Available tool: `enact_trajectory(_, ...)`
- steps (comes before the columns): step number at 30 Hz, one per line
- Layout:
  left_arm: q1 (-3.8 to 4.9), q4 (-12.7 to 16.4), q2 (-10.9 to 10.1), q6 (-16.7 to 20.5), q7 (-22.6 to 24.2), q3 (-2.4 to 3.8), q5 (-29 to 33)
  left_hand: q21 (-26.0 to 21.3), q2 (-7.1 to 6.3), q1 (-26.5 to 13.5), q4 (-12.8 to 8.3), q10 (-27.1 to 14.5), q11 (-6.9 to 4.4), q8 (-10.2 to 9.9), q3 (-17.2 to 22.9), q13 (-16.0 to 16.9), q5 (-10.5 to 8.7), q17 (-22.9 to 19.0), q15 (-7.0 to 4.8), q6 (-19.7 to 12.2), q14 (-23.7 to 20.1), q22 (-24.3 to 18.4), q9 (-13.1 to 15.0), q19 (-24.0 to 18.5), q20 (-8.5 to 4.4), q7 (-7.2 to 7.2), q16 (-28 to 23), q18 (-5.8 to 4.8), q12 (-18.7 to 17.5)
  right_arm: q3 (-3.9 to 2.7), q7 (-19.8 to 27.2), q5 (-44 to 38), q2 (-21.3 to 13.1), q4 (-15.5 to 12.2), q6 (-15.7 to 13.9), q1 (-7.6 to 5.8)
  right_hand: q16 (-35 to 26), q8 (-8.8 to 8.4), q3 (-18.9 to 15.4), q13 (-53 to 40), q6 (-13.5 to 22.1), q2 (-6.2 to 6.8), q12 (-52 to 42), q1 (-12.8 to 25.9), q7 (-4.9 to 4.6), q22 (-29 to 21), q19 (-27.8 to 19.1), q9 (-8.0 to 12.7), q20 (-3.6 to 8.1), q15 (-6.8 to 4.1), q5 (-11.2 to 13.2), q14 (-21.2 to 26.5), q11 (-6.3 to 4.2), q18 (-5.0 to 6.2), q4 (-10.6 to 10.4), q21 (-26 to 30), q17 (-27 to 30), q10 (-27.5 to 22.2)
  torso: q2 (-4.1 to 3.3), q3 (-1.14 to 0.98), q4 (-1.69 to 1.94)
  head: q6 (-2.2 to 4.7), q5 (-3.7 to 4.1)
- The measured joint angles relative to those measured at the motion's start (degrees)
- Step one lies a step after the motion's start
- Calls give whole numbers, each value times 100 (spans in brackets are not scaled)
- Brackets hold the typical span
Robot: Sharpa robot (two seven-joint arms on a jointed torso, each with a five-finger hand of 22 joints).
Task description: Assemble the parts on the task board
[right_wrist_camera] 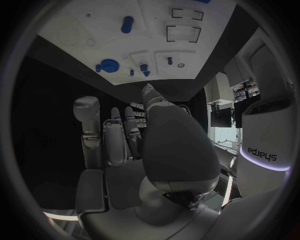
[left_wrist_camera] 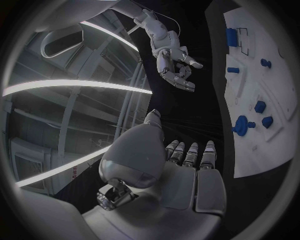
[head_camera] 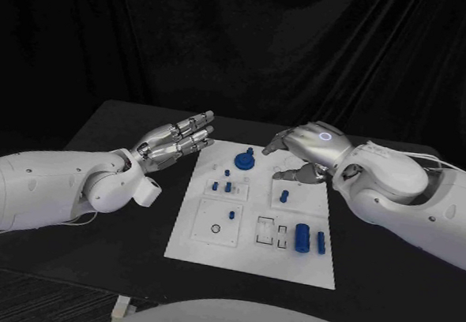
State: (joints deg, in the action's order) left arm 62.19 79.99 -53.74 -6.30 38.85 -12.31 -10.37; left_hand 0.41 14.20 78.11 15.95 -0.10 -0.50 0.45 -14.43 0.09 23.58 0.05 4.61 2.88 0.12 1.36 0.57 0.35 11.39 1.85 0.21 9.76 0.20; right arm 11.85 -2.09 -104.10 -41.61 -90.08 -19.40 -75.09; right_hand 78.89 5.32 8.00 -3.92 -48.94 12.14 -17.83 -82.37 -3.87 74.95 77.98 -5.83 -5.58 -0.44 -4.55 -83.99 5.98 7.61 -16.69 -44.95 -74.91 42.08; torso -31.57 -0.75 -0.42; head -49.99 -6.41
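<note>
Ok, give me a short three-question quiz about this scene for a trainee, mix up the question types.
1. True or false: the left silver hand holds a blue part.
2. Which hand hovers over the far edge of the white rectangular task board? A) left B) right silver hand
3. Fill in: the round blue knob-shaped part lies near the board's ___ edge (far or near).

Key: 1 false, its fingers are spread and empty. 2 B. 3 far.

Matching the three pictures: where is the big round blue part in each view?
Head view: round blue part at the task board's far edge, between both hands.
Left wrist view, beyond the fingertips.
Right wrist view, near the board's edge.
Shared landmark: the white task board.
</note>
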Motion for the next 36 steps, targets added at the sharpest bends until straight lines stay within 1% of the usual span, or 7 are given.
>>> enact_trajectory(3,0,5,0,1,0,0,0,0,0,0,0,0,0,0,0,0,0,0,0,22,0,0,0,1,42,-22,0,0,0,5,-38,29,-196,-18,6,-42,13,0,0,0,-15,-1,-15,0,-16,0,4,0,-4,0,0,0,-9,0,0,-61,0,9,0,1,1,0,-7)
enact_trajectory(7,0,10,-3,2,0,0,0,0,0,0,0,0,0,0,0,0,0,1,0,21,0,0,6,1,42,-21,0,-1,0,6,-104,88,-378,-17,132,-44,37,0,0,6,-121,0,-59,45,81,0,68,30,18,0,40,0,6,0,0,-168,0,104,4,3,1,0,-8)
enact_trajectory(14,-1,14,0,4,0,1,0,0,0,0,0,0,0,0,0,1,0,1,0,42,0,-1,5,1,42,-42,0,-1,0,6,-213,210,-529,56,535,134,54,0,0,5,-101,0,-104,45,102,-1,117,58,27,0,62,0,5,0,1,-231,0,230,13,12,0,0,-4)
enact_trajectory(22,-1,18,6,5,0,1,0,0,-23,23,0,0,0,0,0,-2,0,2,0,28,0,-1,5,0,42,-55,0,0,0,10,-224,281,-440,251,729,393,81,0,73,18,-245,-105,-164,-61,-146,-2,178,100,5,0,62,0,-17,-1,43,-339,0,598,-2,5,-1,0,5)
enact_trajectory(29,-3,21,6,6,0,0,0,0,-45,45,0,21,-20,0,0,-3,22,4,0,40,0,-1,5,0,42,-83,0,0,0,9,-155,307,-260,483,721,610,102,0,119,18,-254,-176,-164,-131,-257,-2,218,136,5,0,52,0,-39,-1,89,-401,0,776,-7,2,3,0,11)
enact_trajectory(33,-3,20,6,6,0,0,1,0,-45,45,-16,21,-20,0,15,-3,22,4,0,40,0,-2,4,0,42,-83,0,0,0,9,-96,316,-152,620,676,705,102,-81,193,24,-148,-245,-135,-265,-359,-2,240,185,-16,0,-227,0,-34,0,163,-432,0,895,-7,1,3,0,11)
enact_trajectory(36,-3,20,6,6,0,0,1,0,-45,45,-16,21,-20,0,16,-3,59,4,0,40,0,-2,4,0,41,-83,0,0,0,9,-46,319,-69,735,622,754,104,-116,218,24,-48,-262,-99,-317,-359,-2,239,200,-16,43,-364,-1,-44,-1,225,-446,0,974,-7,1,4,0,6)
